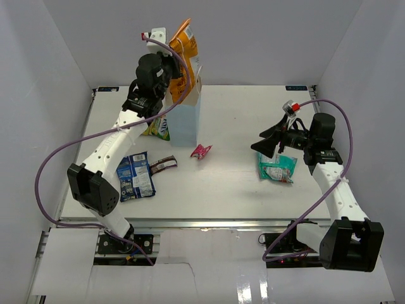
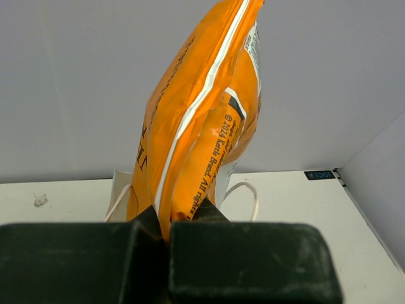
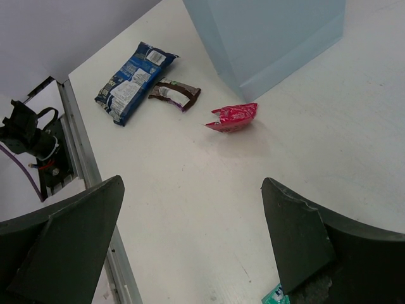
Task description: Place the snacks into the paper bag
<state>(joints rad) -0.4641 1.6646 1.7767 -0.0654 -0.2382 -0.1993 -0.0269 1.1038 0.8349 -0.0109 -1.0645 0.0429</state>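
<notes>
My left gripper (image 1: pixel 175 75) is shut on the side of the large orange chip bag (image 1: pixel 184 52), holding it upright above the open top of the light-blue paper bag (image 1: pixel 187 120). In the left wrist view the orange chip bag (image 2: pixel 196 120) rises from my shut gripper (image 2: pixel 166 221), with the bag's white handles (image 2: pixel 247 193) behind it. My right gripper (image 1: pixel 267 140) is open and empty above the teal pouch (image 1: pixel 277 168). The blue pouch (image 1: pixel 135 176), the dark brown bar (image 1: pixel 163 164), the red-pink wrapper (image 1: pixel 201 151) and the yellow-green pouch (image 1: pixel 157 128) lie on the table.
In the right wrist view the blue pouch (image 3: pixel 131 82), brown bar (image 3: pixel 174 95), red-pink wrapper (image 3: pixel 233 117) and the paper bag's base (image 3: pixel 272 38) lie ahead of my open gripper (image 3: pixel 193 218). White walls enclose the table on three sides.
</notes>
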